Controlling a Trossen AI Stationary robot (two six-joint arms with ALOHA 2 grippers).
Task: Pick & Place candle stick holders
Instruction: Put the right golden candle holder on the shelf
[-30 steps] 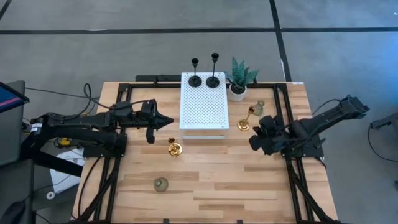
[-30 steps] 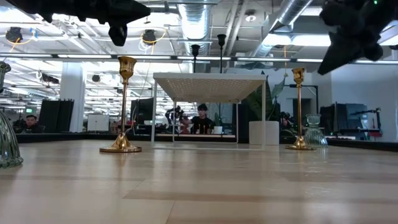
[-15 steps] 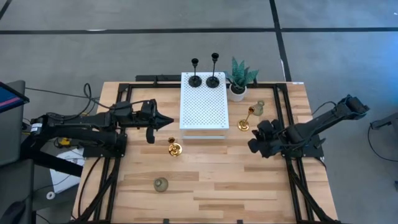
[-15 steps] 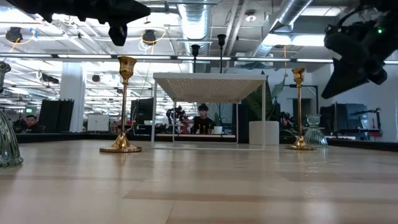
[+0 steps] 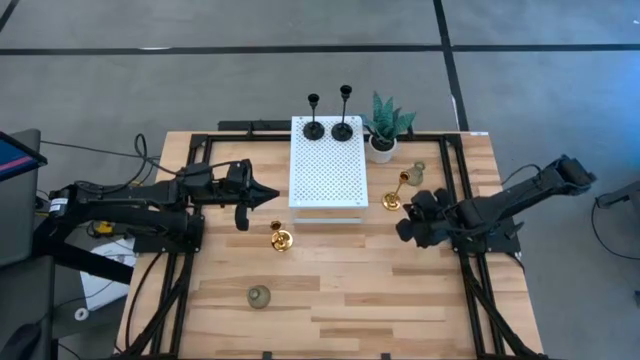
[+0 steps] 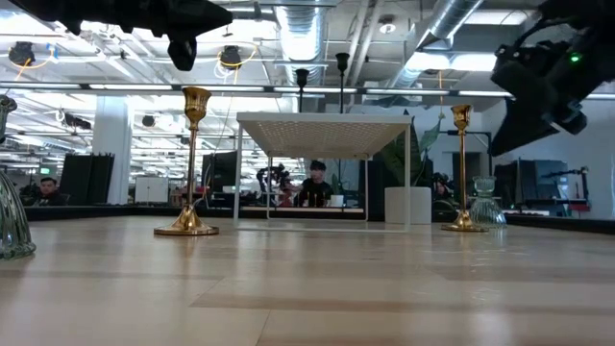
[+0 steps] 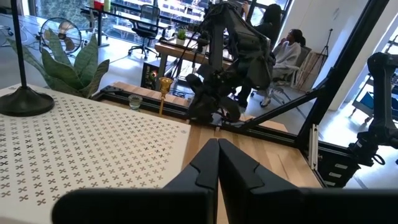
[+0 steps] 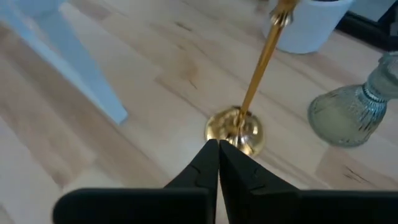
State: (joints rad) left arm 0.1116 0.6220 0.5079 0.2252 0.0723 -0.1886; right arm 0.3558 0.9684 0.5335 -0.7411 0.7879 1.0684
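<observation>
One gold candle stick holder (image 8: 239, 127) stands just beyond the right gripper's (image 8: 218, 147) closed fingers.

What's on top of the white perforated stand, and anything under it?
Two slim black candle stick holders stand at the far edge of the white perforated stand. In the low view the space between its legs looks empty; from above, the top covers it.

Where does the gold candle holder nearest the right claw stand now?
In the high view it stands right of the white perforated stand, beside a pale-green glass holder, just ahead of the right claw.
</observation>
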